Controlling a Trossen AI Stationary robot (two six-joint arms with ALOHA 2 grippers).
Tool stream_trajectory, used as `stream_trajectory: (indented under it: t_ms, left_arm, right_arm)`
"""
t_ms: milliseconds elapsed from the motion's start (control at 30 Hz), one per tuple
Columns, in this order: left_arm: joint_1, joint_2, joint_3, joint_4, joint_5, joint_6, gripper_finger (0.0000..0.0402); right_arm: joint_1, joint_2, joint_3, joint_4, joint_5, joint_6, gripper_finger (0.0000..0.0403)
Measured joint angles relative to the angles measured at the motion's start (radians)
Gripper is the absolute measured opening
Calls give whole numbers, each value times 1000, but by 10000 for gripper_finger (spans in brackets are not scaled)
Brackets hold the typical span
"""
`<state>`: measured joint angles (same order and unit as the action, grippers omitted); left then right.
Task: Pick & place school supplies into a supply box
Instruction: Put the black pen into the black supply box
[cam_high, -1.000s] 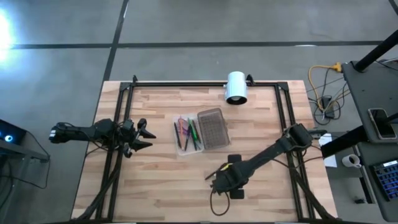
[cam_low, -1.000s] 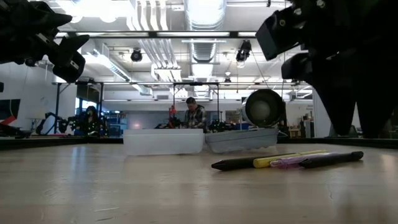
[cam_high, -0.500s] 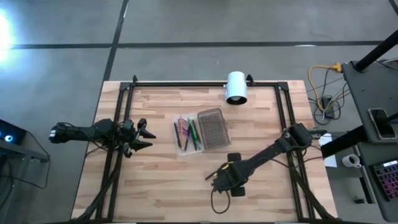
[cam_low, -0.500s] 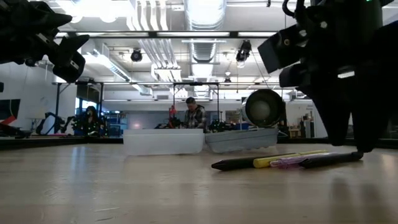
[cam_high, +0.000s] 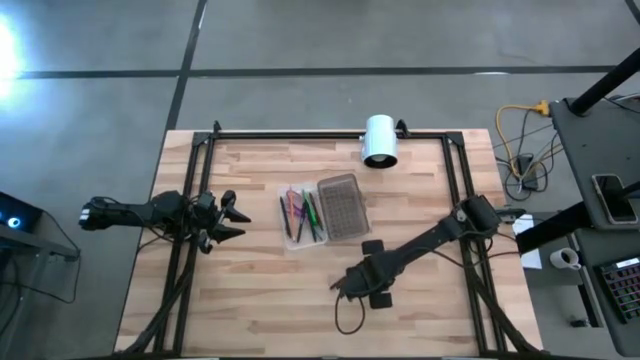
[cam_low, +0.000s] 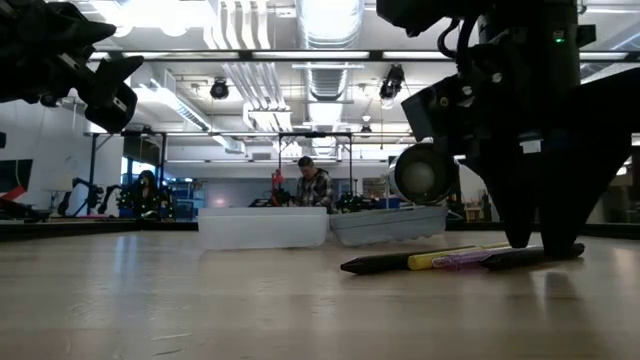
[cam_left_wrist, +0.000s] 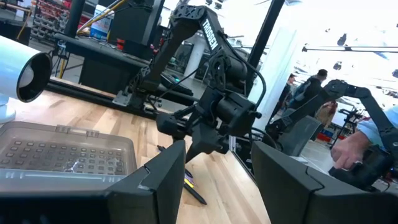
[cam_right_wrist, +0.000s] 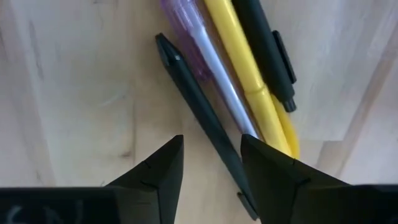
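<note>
Several pens already lie in the open supply box (cam_high: 302, 216) at the centre of the high view, its dotted lid (cam_high: 340, 207) just beside. Your right hand (cam_right_wrist: 208, 163), fingers spread and empty, straddles a black pen (cam_right_wrist: 205, 127) among four loose ones lower centre. Your left hand (cam_high: 228, 216) waits open at left.

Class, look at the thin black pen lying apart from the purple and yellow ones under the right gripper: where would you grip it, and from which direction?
Grip the thin black pen at mid-shaft, coming straight down from above. It lies flat on the table, so only a top approach fits. The right gripper is open and straddles it. The purple pen lies close on one side, so that finger has little room; the other side is bare wood.
</note>
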<state>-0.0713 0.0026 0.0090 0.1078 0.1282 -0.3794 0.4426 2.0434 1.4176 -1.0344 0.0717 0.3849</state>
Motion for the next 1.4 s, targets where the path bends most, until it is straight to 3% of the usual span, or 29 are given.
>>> stream_trajectory:
  t_ms: [733, 1200, 1400]
  left_arm:
    - [0, 0, 0, 0, 0, 0, 169]
    - [0, 0, 0, 0, 0, 0, 169]
    - [0, 0, 0, 0, 0, 0, 169]
  right_arm:
    - [4, -8, -52, 25, 2, 7, 125]
    - [0, -9, -75, 61, -33, -70, 28]
    - [-8, -8, -73, 66, -68, -40, 18]
